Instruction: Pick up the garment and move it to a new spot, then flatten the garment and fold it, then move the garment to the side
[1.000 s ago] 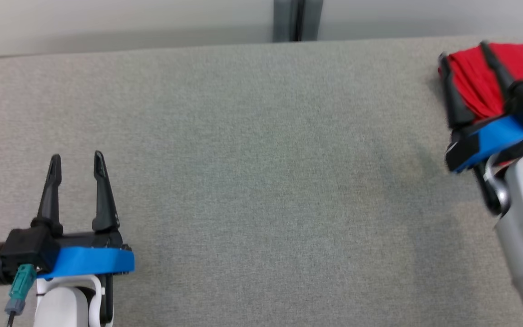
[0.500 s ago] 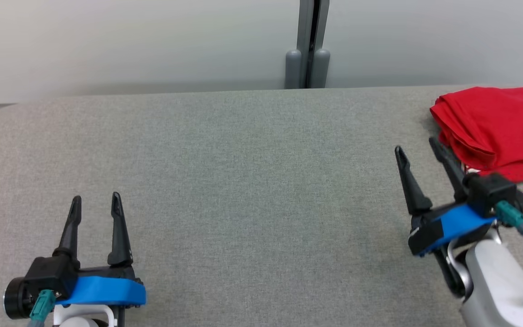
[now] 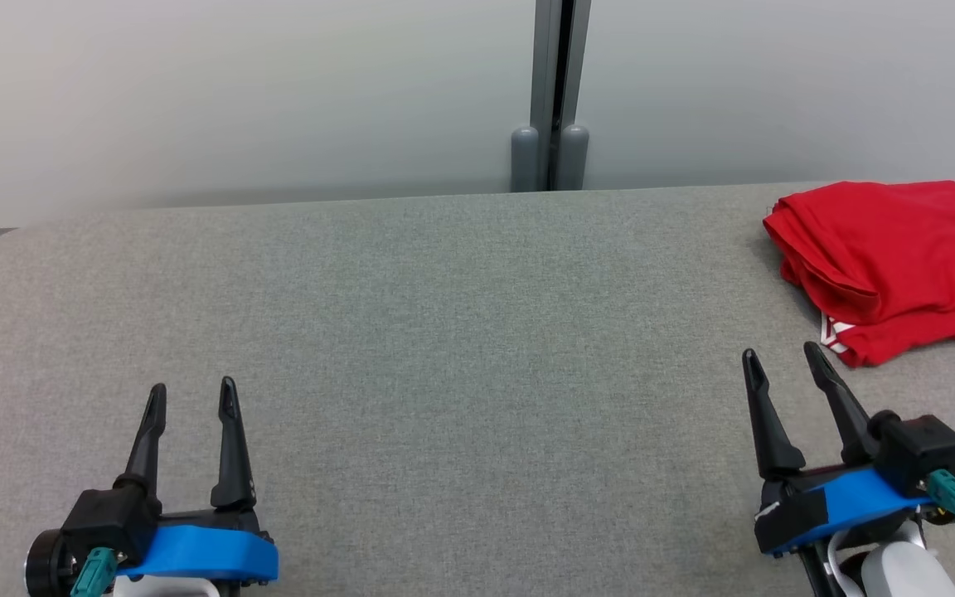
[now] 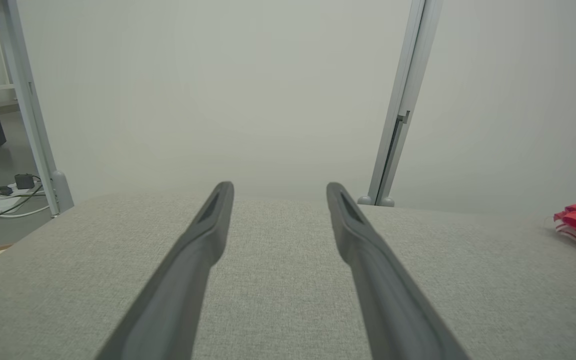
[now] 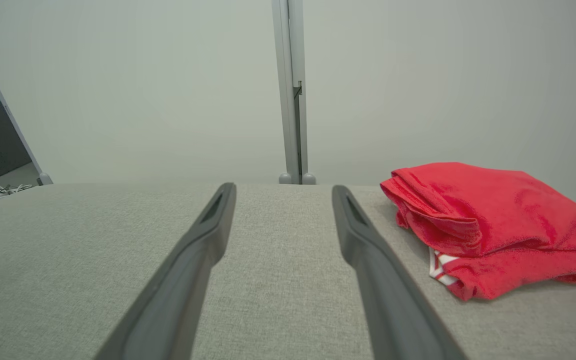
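Red knit fabric is noted at about two o'clock on the grey worktop (image 3: 461, 332). The garment (image 3: 888, 265) lies folded in several layers near the far right edge, with a white-striped trim showing at its near corner. The left claw (image 3: 193, 386) is placed at seven o'clock and the right claw (image 3: 780, 351) at five o'clock. Both are spread wide and nothing is gripped. The right claw is found near the garment but apart from it; the left is well apart.

The garment is judged light, soft and limp, with no stiffness of its own. Sagging and unfolding are to be expected if only the top layer is lifted. Little slip is expected on the woven worktop cover. Should it be taken up, the rolled fold along its nine o'clock edge is recommended, pinched through all layers, with a second hold at the near edge. The folding and the move aside are judged done.
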{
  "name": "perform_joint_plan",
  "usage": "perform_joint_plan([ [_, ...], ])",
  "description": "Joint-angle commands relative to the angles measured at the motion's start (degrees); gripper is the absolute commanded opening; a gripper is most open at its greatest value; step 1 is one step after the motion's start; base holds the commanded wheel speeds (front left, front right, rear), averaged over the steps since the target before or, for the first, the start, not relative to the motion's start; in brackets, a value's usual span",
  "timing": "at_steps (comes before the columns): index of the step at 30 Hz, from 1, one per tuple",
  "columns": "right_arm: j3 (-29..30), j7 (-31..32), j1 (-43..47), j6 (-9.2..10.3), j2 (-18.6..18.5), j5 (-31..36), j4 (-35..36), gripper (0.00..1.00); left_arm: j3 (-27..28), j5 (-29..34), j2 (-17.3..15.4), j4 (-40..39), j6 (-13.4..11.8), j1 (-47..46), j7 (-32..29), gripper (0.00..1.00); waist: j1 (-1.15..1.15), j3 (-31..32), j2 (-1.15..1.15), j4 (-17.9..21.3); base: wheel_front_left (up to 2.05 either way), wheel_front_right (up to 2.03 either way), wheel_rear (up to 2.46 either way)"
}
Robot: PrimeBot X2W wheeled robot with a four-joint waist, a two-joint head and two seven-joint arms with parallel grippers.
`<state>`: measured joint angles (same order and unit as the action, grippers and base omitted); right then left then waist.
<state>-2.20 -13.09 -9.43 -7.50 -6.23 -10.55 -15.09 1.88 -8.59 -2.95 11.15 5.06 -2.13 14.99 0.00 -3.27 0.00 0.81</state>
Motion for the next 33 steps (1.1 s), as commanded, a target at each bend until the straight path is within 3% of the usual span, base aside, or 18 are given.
perform_joint_plan([
  [1,0.6,0.3,1.6,0.0,0.4,0.3,0.9,1.0,0.0,-0.1,0.1,0.0,-0.2,0.6,0.3,1.0,0.0,0.3,0.0,0.0,0.0,0.0,0.0],
  [12,3.2,3.4,7.4,0.0,2.8,1.6,7.5,1.0,-1.1,-0.7,0.1,0.5,-0.7,0.9,0.3,1.0,0.0,1.7,0.0,-0.5,0.0,0.0,0.0],
  [24,3.9,4.3,7.9,0.0,3.3,2.1,8.2,1.0,-0.8,-0.8,0.1,2.0,-0.7,-0.5,0.3,1.0,0.0,2.0,0.0,-0.9,0.0,0.0,0.0],
  [25,4.0,4.3,7.9,0.0,3.4,2.1,8.2,0.0,-0.7,-0.9,0.1,2.1,-0.7,-0.5,0.3,0.0,0.0,2.0,0.0,-0.9,0.0,0.0,0.0],
  [30,3.8,4.7,7.7,0.01,3.3,1.3,5.7,0.0,-0.7,-1.4,0.2,4.3,-0.5,1.8,-0.5,0.0,0.0,2.1,0.0,-1.0,0.0,0.0,0.0],
  [33,4.1,5.4,7.4,0.01,3.3,-2.2,5.4,0.0,-0.1,-4.8,0.1,4.6,-0.4,1.2,-1.7,0.0,0.0,2.1,0.0,-1.0,0.0,0.0,0.0],
])
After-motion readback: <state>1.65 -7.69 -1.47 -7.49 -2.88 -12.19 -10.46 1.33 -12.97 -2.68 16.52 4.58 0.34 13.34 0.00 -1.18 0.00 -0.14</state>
